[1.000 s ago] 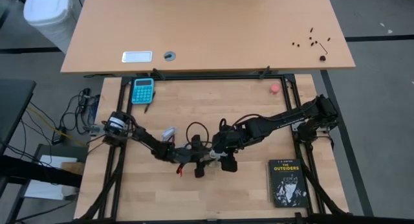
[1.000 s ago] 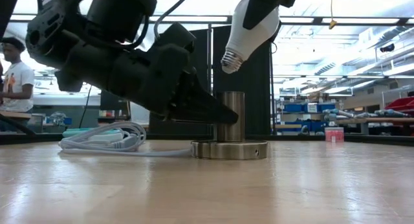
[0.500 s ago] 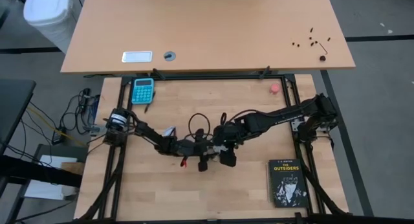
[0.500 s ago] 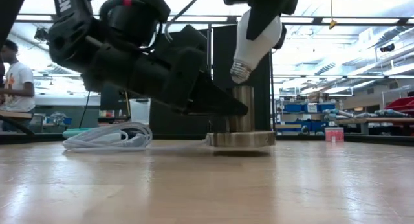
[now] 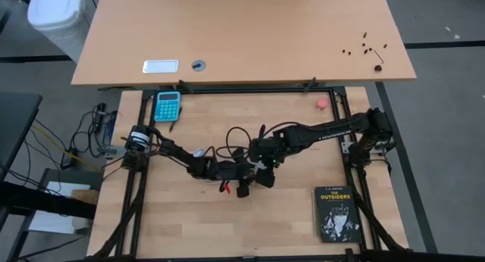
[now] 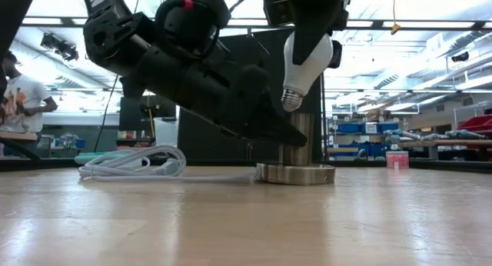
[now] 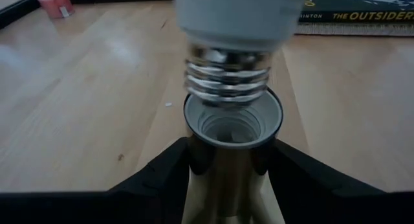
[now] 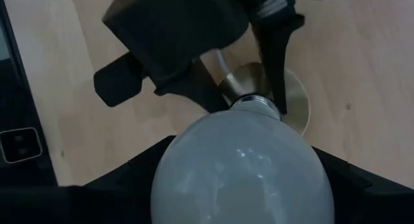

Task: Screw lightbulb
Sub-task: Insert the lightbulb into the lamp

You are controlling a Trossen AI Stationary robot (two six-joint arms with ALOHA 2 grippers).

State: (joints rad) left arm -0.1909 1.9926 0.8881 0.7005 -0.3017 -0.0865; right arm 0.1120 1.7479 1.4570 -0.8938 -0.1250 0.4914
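Lightbulb (image 6: 307, 57) position: held by the right gripper (image 8: 240, 160) by its glass body, screw base downward, directly above the mouth of the socket (image 7: 233, 130) and not yet threaded in. In the left wrist view the metal threads hang just over the socket's open rim, slightly off centre.

Left gripper (image 7: 231, 160): fingers closed on the socket's silver upright tube, one on each side, steadying it on the table (image 5: 295, 216). The socket's round base (image 6: 296, 174) rests flat on the wood.

Step in hand: alignment before insertion. By judgement, the next move calls for lowering the bulb straight down until the threads meet the rim, keeping its axis in line with the tube, then rotating the right wrist while the left grip resists the turn. A tilted entry risks cross-threading or tipping the socket.

Surface: light wooden tabletop inside a black frame. A white coiled cord (image 6: 134, 162) lies beside the socket. A black book (image 5: 336, 213) lies toward the right arm's side, a blue calculator (image 5: 167, 105) and a small pink object (image 5: 322, 104) sit at the far edge.

Room: an open workshop with shelving behind the table; a person (image 6: 19, 97) stands at the side.
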